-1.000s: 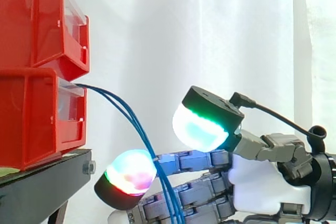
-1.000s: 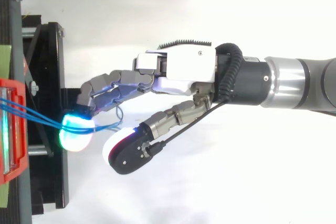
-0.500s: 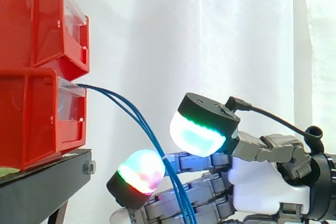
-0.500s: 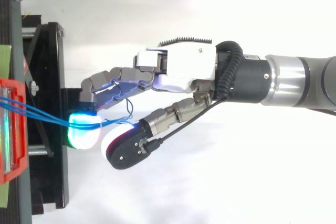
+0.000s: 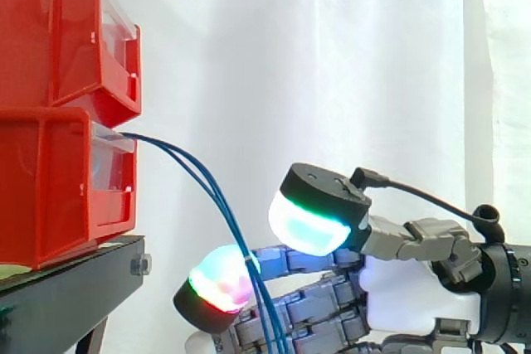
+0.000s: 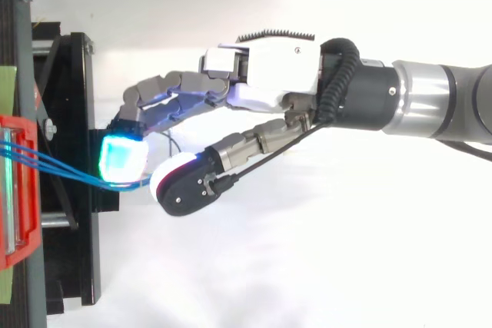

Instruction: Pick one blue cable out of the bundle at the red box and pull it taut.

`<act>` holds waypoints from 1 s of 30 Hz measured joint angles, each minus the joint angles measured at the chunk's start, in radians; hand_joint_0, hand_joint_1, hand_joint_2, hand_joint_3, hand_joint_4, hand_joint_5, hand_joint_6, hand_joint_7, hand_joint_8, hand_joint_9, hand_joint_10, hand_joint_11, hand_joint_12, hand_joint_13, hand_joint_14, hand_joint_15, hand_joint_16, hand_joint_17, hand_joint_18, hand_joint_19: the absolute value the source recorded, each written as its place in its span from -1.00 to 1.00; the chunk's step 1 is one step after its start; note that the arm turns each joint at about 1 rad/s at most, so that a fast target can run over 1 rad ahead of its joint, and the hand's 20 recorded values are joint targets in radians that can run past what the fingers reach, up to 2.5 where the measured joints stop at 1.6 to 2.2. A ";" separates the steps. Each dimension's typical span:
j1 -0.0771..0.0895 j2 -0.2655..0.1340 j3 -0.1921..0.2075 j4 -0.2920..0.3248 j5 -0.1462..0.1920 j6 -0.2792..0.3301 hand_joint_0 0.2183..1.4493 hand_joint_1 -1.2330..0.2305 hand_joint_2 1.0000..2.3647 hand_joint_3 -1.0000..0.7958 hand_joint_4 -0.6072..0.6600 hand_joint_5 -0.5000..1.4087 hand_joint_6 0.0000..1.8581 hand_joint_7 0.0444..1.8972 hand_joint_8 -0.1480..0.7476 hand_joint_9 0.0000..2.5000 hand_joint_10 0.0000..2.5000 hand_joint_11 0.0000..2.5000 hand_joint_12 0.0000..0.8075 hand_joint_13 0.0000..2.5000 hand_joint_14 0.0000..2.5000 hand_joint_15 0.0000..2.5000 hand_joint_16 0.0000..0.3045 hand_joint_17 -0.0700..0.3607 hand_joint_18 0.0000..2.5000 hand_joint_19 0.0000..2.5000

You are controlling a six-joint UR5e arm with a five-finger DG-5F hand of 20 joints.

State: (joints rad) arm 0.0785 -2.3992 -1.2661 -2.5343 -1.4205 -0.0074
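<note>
Hand (image 6: 269,82) fairly wide open, curled round blue cables (image 5: 211,192) beside glowing pads (image 5: 217,283); slack run up to red box (image 5: 50,188) on black stand (image 5: 66,292). Looks to hold several, not one. Risk if pulled now: tautening whole bundle, strands slipping off pads, dragging box off stand

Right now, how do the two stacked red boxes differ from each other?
The blue cables come out of the lower red box; none leave the upper red box. The lower red box sits on the black stand, while the upper red box rests on the lower one. Both are red with a clear insert at the front.
</note>
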 measured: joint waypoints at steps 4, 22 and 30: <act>-0.006 0.000 -0.014 0.000 0.000 -0.026 -0.39 -0.20 -0.99 -0.36 0.49 -0.59 -0.46 0.08 0.06 -0.54 -1.00 -0.89 -0.10 -0.65 -0.99 -0.86 -0.66 -0.13 -0.69 -0.76; 0.005 0.000 -0.039 0.074 0.000 -0.052 -0.42 -0.22 -1.00 -0.43 0.49 -0.60 -0.46 0.09 0.07 -0.55 -1.00 -0.89 -0.09 -0.65 -0.99 -0.86 -0.65 -0.12 -0.69 -0.76; 0.024 -0.019 -0.040 0.147 0.001 -0.072 -0.42 -0.22 -1.00 -0.43 0.49 -0.60 -0.46 0.09 0.06 -0.55 -1.00 -0.89 -0.09 -0.66 -0.99 -0.86 -0.65 -0.12 -0.69 -0.76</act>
State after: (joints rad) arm 0.1029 -2.4178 -1.3056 -2.3878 -1.4190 -0.0789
